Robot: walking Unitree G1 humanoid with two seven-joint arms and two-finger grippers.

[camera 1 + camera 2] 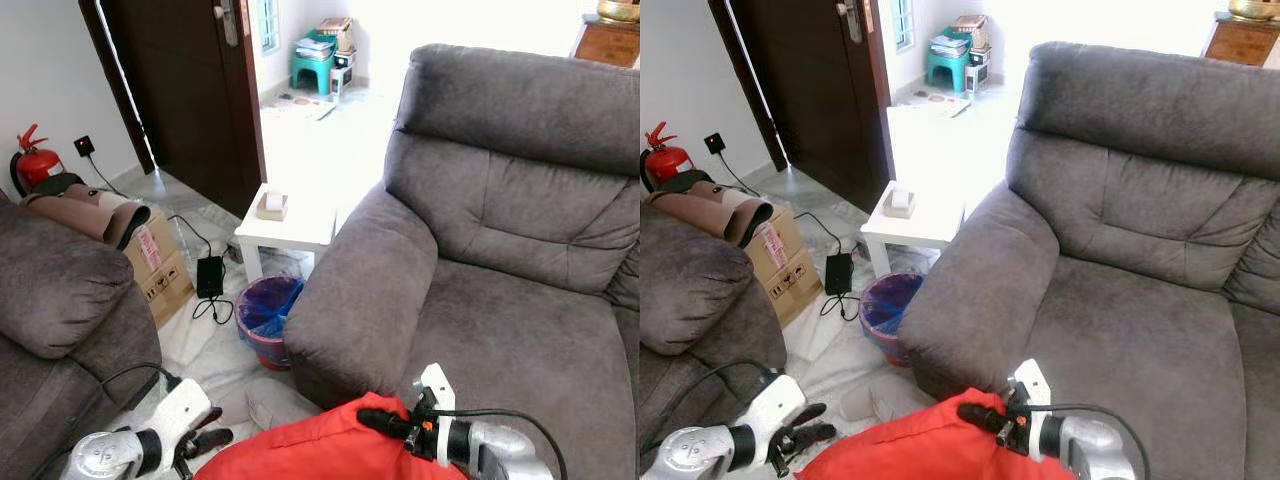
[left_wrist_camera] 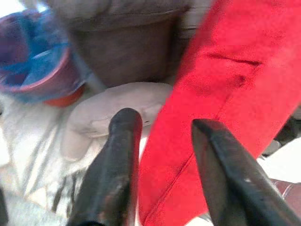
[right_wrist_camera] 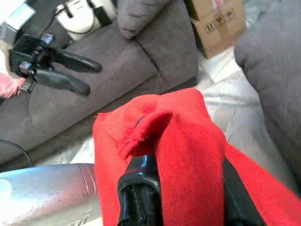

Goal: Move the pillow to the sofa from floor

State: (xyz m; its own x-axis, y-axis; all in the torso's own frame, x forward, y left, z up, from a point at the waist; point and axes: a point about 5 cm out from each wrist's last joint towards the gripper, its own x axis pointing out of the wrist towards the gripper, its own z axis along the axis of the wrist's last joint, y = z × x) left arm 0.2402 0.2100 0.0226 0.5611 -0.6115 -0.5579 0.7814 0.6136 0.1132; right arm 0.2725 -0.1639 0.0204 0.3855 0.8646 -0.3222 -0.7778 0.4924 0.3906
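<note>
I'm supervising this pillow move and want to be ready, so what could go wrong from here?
1. The right gripper pinches the red pillow by one bunched corner, so it might slip free as it's lifted.
2. The left gripper is open beside the pillow, gripping nothing, so the pillow's weight hangs on one side.
3. The pillow sits below the sofa armrest and could catch on it, possibly dropping towards the bin.

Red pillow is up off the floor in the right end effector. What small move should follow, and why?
Probably carry the red pillow forward and right, over the grey sofa's seat. The right end effector is shut on its top corner, the left end effector hangs open beside its edge, and the pillow hangs in front of the sofa's armrest, not yet over the cushion.
</note>
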